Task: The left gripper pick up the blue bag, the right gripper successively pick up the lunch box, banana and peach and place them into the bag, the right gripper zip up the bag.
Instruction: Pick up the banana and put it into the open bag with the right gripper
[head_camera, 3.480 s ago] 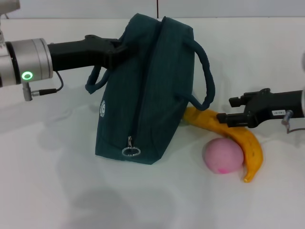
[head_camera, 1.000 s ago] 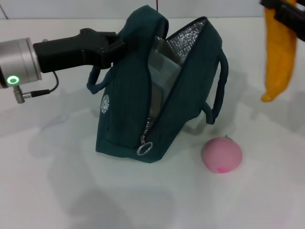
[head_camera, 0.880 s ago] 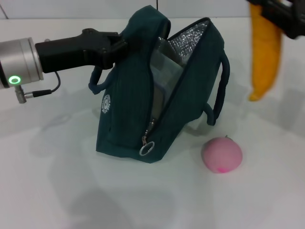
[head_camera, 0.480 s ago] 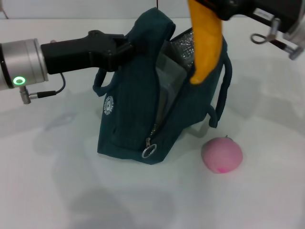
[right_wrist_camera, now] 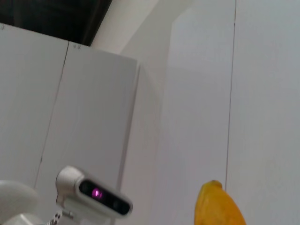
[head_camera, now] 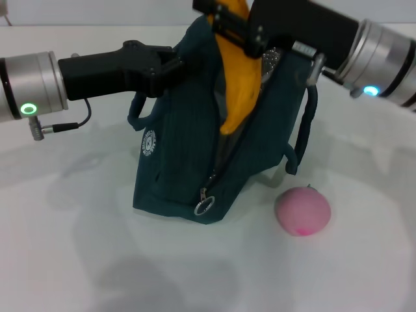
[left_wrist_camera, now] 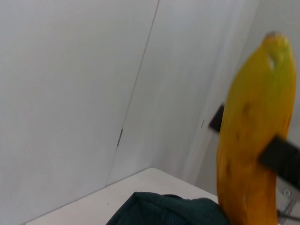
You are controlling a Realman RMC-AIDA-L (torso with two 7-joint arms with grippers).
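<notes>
Head view: the blue bag (head_camera: 195, 149) stands upright on the white surface (head_camera: 78, 260), its top tilted toward one o'clock and its zipper parted along the side that faces three o'clock. The left gripper (head_camera: 170, 65), reaching in from nine o'clock, has its fingers closed on the bag's upper edge and holds the mouth apart; one strap (head_camera: 135, 116) droops just below that grasp, and the other strap (head_camera: 303, 133) hangs down the bag's three o'clock side. The zipper pull (head_camera: 204, 207) with its ring lies at the low end of the opening, near six o'clock on the bag.

The right gripper (head_camera: 229, 25), entering from two o'clock, is directly above the bag's mouth with its fingers clamped on the banana (head_camera: 238, 88). The banana hangs nearly vertical, its lower tip inside the parted opening, between the two fabric walls; the upper end is hidden by the fingers.

The peach (head_camera: 303, 211) rests on the surface at four o'clock from the bag, apart from it and untouched by either arm.

Left wrist view: the banana (left_wrist_camera: 253, 154) rises above the dark rim of the bag (left_wrist_camera: 164, 210), with a black finger (left_wrist_camera: 281, 153) across it.

Right wrist view: the banana's end (right_wrist_camera: 218, 206) and a pale camera device show against wall panels
</notes>
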